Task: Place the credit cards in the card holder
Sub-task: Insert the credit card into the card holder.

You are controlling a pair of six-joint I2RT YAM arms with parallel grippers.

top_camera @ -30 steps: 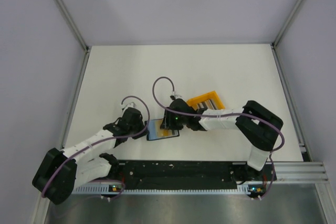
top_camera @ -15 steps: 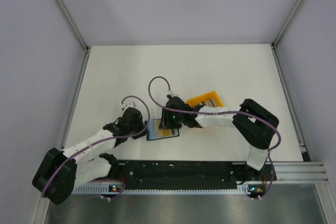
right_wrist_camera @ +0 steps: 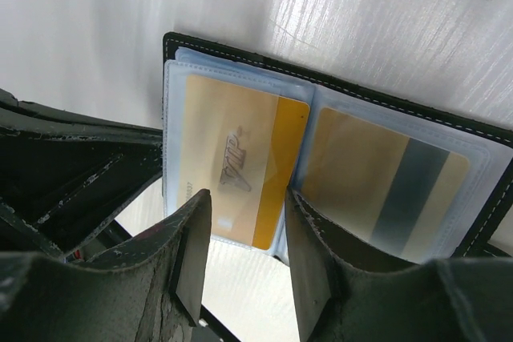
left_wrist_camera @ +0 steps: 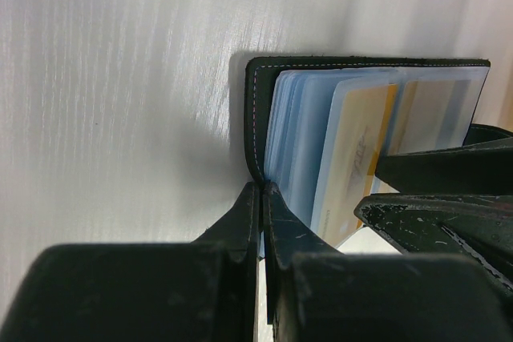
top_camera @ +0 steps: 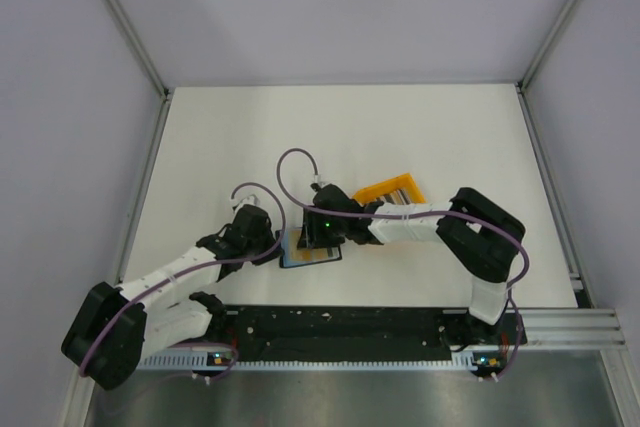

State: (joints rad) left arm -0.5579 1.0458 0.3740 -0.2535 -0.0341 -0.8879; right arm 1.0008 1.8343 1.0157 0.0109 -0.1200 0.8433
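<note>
- The right gripper (right_wrist_camera: 247,198) has crept away from the orange bin (top_camera: 373,189) over the past second. It now hangs over the open card holder (top_camera: 296,246), fingers apart and clamped on nothing.
- The yellow card (right_wrist_camera: 232,170) lies under a clear sleeve just ahead of those spread fingers. Its near end may still poke past the sleeve mouth, though the pictures do not settle that.
- The move reads as a release, or a push home, of that card rather than a fresh pick-up.
- The left gripper (left_wrist_camera: 261,196), on the holder's side away from the bin, is pinched together on the black cover's short edge, pinning the holder to the table (top_camera: 220,147).
- The holder lies flat and spread open near the bin, on its side toward the arm bases. Its long axis runs from the left gripper toward the bin.
- The yellow card lies crosswise to that axis, its darker band against the fold. A grey-striped card (right_wrist_camera: 385,182) sits in the facing sleeve, on the bin's side of the fold.
- More credit cards (top_camera: 398,192) stand edge-on in the bin, so the job looks unfinished.
</note>
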